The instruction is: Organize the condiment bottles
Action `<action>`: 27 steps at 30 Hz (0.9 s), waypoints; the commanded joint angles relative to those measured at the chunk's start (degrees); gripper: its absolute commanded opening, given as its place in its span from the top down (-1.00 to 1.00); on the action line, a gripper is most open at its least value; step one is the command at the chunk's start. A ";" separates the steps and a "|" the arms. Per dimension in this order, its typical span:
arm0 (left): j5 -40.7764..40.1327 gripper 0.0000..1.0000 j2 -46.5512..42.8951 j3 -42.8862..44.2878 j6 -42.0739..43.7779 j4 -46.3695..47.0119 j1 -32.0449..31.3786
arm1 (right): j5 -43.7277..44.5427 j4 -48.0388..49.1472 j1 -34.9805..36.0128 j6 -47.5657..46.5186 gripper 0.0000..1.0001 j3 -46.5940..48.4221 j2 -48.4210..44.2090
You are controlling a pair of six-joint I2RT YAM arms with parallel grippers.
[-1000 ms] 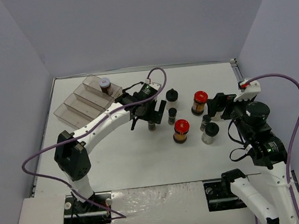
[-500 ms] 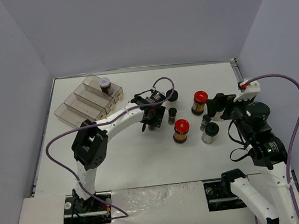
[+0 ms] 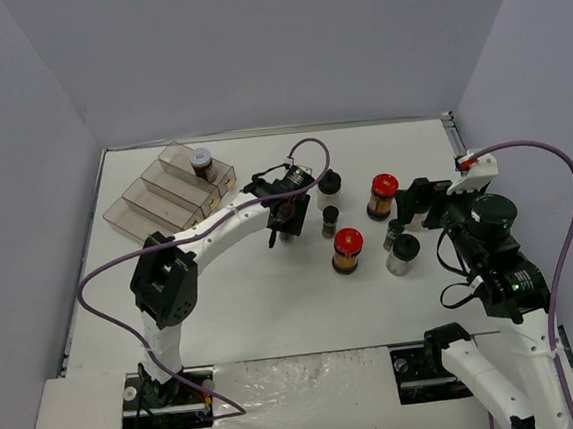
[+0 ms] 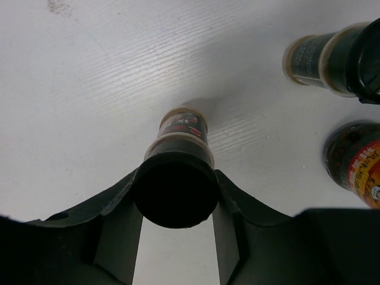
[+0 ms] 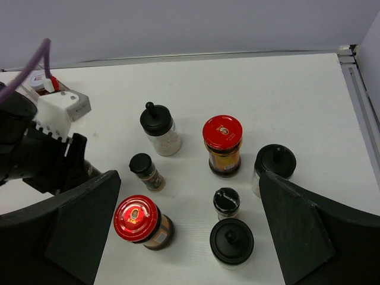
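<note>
Left claw: the left claw (image 4: 176,196) was pinched on a black-capped jar (image 4: 183,127), one finger on each side, just under its cap.
What changed: a second before, these fingers stood spread above the same jar. They had since come down and pressed in on it.
Held jar: upright between the fingers, its base apparently just off the table (image 4: 89,89) below the claw. The lift had just begun.
Neighbours: a dark-capped jar (image 4: 312,59) stood ahead and to the right of the claw, and an orange-labelled jar (image 4: 356,163) stood near on its right. Both were apart from it.
Right claw: the right claw (image 5: 189,196) was spread wide and gripped nothing. A far red-lidded jar (image 5: 222,133) and a near red-lidded jar (image 5: 136,217) stood below it.
Tray: the clear tray (image 3: 126,213) lay well apart on the left claw's left, with a stowed jar (image 3: 201,162) in its far compartment.
Meaning: the grasp looked complete, so a carry toward the tray probably came next.
Risk: held so high, the jar might swing or clip its neighbours.
</note>
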 commanded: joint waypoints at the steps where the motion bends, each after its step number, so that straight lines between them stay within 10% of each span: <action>1: 1.20 1.00 -10.72 4.10 0.79 -1.77 8.89 | -1.37 3.55 0.43 -0.81 -1.00 2.75 2.27; 14: 5.99 1.00 -5.89 19.13 9.17 -6.69 37.06 | -4.87 3.49 0.43 -0.96 -1.00 4.45 7.12; 27: 6.61 1.00 17.97 43.75 10.74 -11.37 45.75 | -5.14 3.58 0.43 -1.05 -1.00 4.01 10.52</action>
